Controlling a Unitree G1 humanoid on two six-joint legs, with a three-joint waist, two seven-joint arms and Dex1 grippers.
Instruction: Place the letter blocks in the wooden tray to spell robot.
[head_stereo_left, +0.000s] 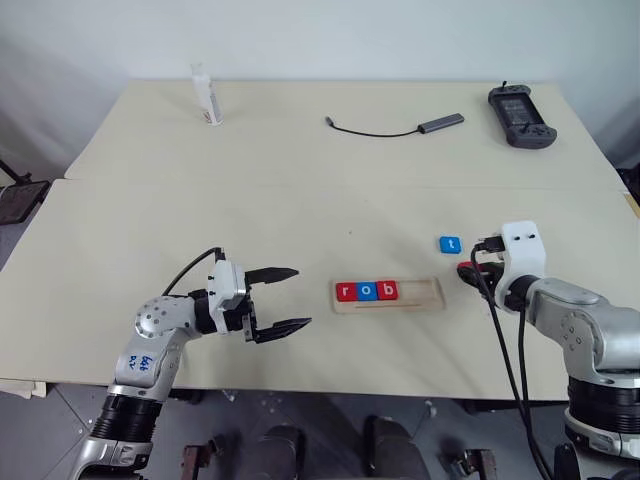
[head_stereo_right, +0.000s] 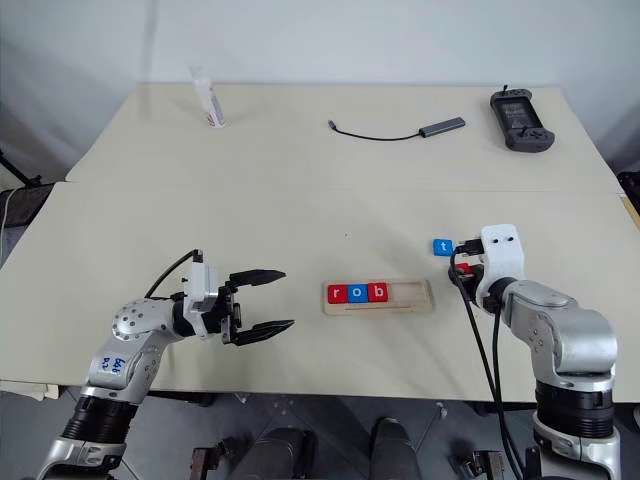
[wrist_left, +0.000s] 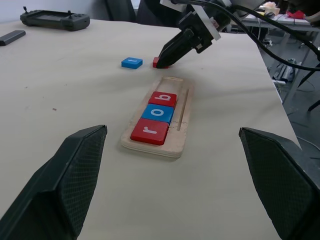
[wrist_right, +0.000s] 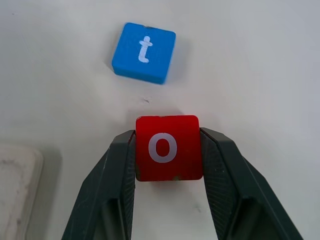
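On the pale counter (head_stereo_left: 150, 220) the wooden tray (head_stereo_left: 420, 293) lies near the middle front, and three letter blocks sit in its left end: a red r block (head_stereo_left: 345, 291), a blue o block (head_stereo_left: 366, 291) and a red b block (head_stereo_left: 387, 290), touching side by side, with the right part of the recess bare. At about two o'clock from the tray, just off its right end, the right hand (wrist_right: 167, 150) has its two black fingers pressed against opposite sides of the red o block (wrist_right: 168, 147), which is held just above the counter. The blue t block (wrist_right: 144, 52) lies loose just beyond it, at twelve o'clock from the red o block and apart from it. At nine o'clock from the tray, the left hand (head_stereo_left: 285, 298) hangs level with its fingers spread wide, holding nothing and pointing toward the tray. Along the far side of the counter lie a white tube (head_stereo_left: 206, 95), a grey adapter with a black cable (head_stereo_left: 440, 122) and a black handheld controller (head_stereo_left: 519, 114).
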